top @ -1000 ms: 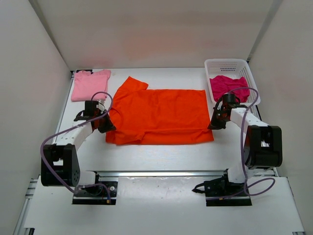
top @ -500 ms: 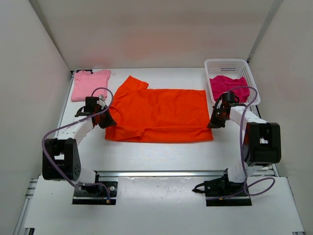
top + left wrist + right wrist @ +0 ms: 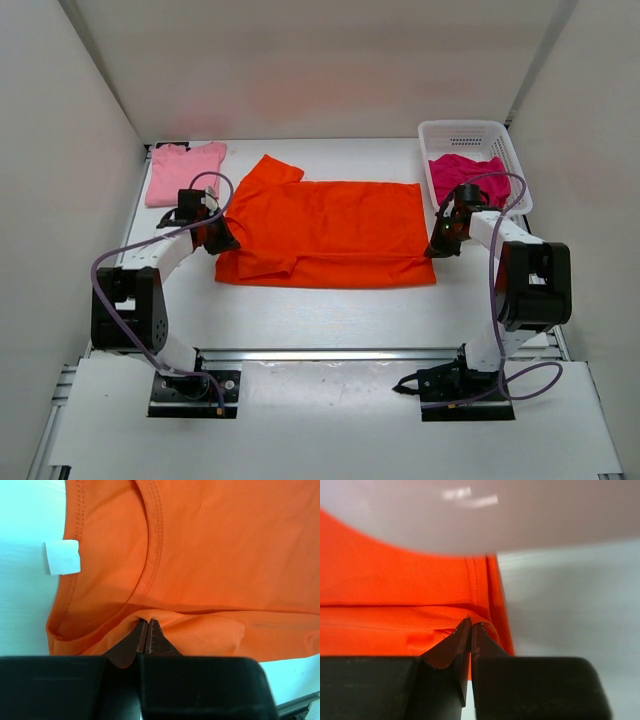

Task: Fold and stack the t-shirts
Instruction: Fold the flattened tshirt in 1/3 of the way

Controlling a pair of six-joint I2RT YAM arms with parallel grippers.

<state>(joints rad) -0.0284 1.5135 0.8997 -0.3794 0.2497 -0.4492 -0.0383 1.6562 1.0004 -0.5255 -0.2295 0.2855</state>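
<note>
Holding the orange t-shirt [image 3: 330, 225], spread flat in the middle of the worktop [image 3: 330, 310], at both ends: left end effector [image 3: 146, 623] pinched tight on a fold below the collar, right end effector [image 3: 471, 626] pinched tight on the hem edge. Far left, light pink t-shirt [image 3: 183, 172] laid flat; far right, magenta t-shirt [image 3: 465, 175] bunched in white mesh basket [image 3: 465, 130].

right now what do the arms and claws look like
The left arm and right arm have white links, black joint housings and a looping purple cable each. The left claw and right claw have dark tapering fingers on a black body.
</note>
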